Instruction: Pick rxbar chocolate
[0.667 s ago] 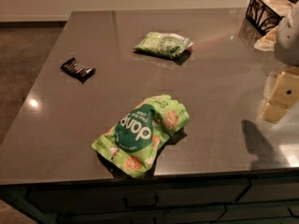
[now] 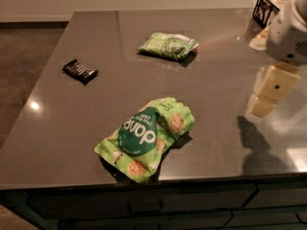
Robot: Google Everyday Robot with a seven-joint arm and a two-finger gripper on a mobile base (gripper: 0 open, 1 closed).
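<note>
Warm, dim light falls on the glossy dark grey tabletop [image 2: 216, 75]. A small glare spot [image 2: 33, 105] shines near its left edge. At the right, the cream-coloured gripper [image 2: 269, 94] casts a dark shadow [image 2: 259, 145] nearer on the surface. The large green pouch [image 2: 146, 135] shades its near edge.

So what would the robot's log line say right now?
gripper: right, over counter | rxbar: far left, lying flat, not grasped | dang bag: front centre | small bag: back centre
</note>
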